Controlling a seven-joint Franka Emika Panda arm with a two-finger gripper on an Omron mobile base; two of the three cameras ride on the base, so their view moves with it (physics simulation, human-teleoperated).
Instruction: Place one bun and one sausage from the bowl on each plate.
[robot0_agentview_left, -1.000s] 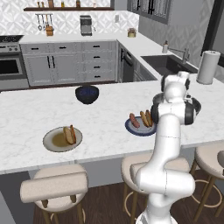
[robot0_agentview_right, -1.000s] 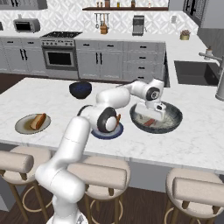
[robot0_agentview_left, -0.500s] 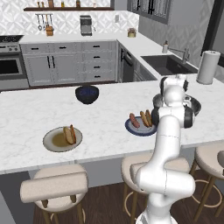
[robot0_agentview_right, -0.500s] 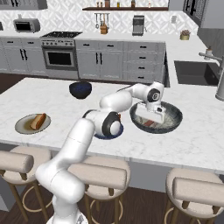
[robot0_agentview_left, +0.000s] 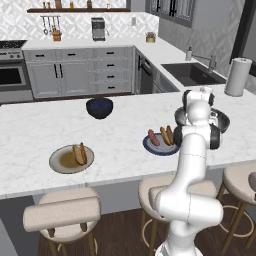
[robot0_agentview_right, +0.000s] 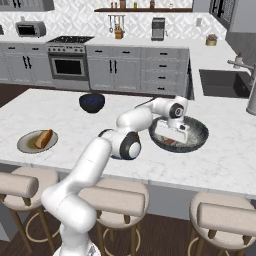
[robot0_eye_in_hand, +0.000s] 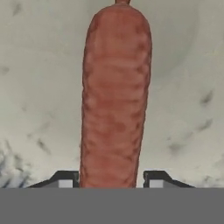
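In the hand view a reddish-brown sausage (robot0_eye_in_hand: 116, 96) lies lengthwise on the bowl's grey floor (robot0_eye_in_hand: 188, 65). My gripper (robot0_eye_in_hand: 111, 179) is open around its near end, a fingertip (robot0_eye_in_hand: 68, 178) on each side. From the right base view the hand (robot0_agentview_right: 171, 134) reaches down inside the wide grey bowl (robot0_agentview_right: 201, 131), with the sausage (robot0_agentview_right: 170, 144) just under it. The blue plate (robot0_agentview_left: 150, 146) holds one sausage (robot0_agentview_left: 153, 137) and one bun (robot0_agentview_left: 168, 135). The beige plate (robot0_agentview_left: 59, 162) carries a bun (robot0_agentview_left: 79, 153).
A deep dark-blue bowl (robot0_agentview_left: 99, 107) stands toward the counter's far side. A paper-towel roll (robot0_agentview_left: 236, 76) and the sink (robot0_agentview_left: 192, 73) are at the right rear. Stools (robot0_agentview_right: 117, 197) line the counter's near edge.
The hand has sunk a little deeper into the bowl, down around the sausage. Plates and their food have not moved.
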